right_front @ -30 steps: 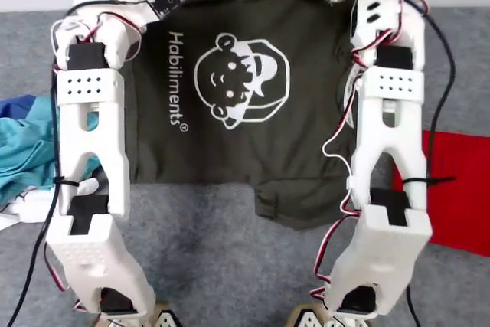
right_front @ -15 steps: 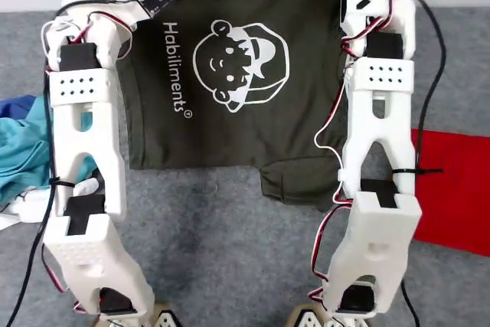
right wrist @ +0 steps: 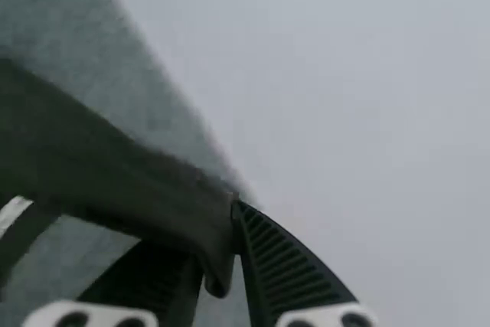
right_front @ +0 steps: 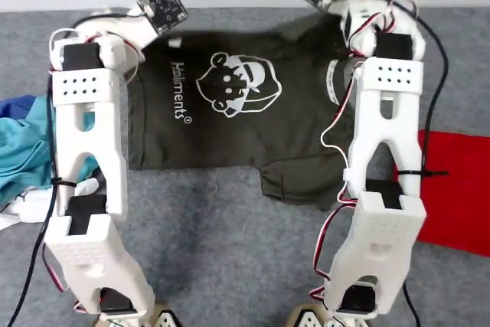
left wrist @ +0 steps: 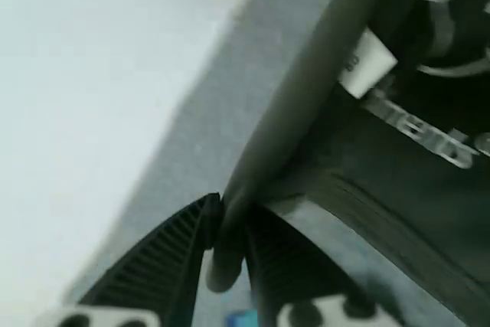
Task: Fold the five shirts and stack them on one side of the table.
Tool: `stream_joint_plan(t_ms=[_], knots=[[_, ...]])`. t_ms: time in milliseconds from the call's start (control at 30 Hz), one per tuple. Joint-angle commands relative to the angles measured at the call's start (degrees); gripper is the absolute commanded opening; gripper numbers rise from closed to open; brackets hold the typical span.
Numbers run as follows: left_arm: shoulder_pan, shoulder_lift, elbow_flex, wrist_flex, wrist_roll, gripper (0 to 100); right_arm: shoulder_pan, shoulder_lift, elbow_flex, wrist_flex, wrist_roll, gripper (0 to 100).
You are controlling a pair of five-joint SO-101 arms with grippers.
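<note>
Grey bench [right_front: 230, 266] is carrying everything. A dark green shirt [right_front: 230, 135] is lying print-up across the far half of it, between the two arms. Vs. half a sec ago its far edge is sitting closer to the robot, off the bench's far rim, so that edge is now held up over the bench rather than being stretched out beyond it. The near hem is staying approx. where it was. One flap of cloth is sticking out past that hem on the right-arm side.

Left arm [right_front: 88, 151] & right arm [right_front: 387, 151] are lying along the shirt's two sides, wrists drawn back w/ the far edge. A red shirt [right_front: 459, 189] is waiting beside the right arm & a blue-and-teal pile [right_front: 23, 143] beside the left arm, both part-hidden.

Left gripper [left wrist: 228, 218] is clamping a fold of the green shirt's far edge, jaws nearly together w/ only cloth between them. Right gripper [right wrist: 218, 250] is pinching the other far corner the same way. A white label [left wrist: 367, 63] is showing on the shirt near the left gripper's hold.

Judging from this, the spreading-out step is prob. finishing & the first fold is coming next, likely far edge toward near hem. The stray flap may be needing a tuck first. W/ the other shirts lying loose at the sides, the task is prob. at an early stage.
</note>
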Motion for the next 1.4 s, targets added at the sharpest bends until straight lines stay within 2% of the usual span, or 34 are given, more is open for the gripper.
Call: stream_joint_plan(t_ms=[0,133,333,500,1000,1100,1267,1367], knots=[[0.18,-0.35,-2.86,6.68,-0.44,1,2.33,-5.23,-3.69,11.65,0.26,0.9],[0.18,-0.35,0.75,10.2,-0.44,2,2.95,-5.93,-3.69,23.08,0.26,0.9],[0.0,-0.44,9.01,10.64,-0.53,2,2.68,-6.11,-3.69,41.36,0.26,0.9],[0.18,-0.44,14.11,10.64,-0.53,2,2.95,-5.93,-3.34,50.24,0.26,0.9],[-0.26,-0.35,19.12,10.2,-0.35,2,3.03,-8.22,11.6,50.68,-1.85,1.0],[-0.35,-0.53,19.12,10.55,0.09,6,2.95,-10.86,14.42,50.68,-1.85,2.1],[-0.35,-2.29,16.84,11.25,9.85,18,4.7,-16.66,15.91,50.51,-3.34,21.0],[-0.09,-4.84,15.08,13.01,11.25,19,5.14,-20.26,15.91,50.51,-6.77,30.1]])
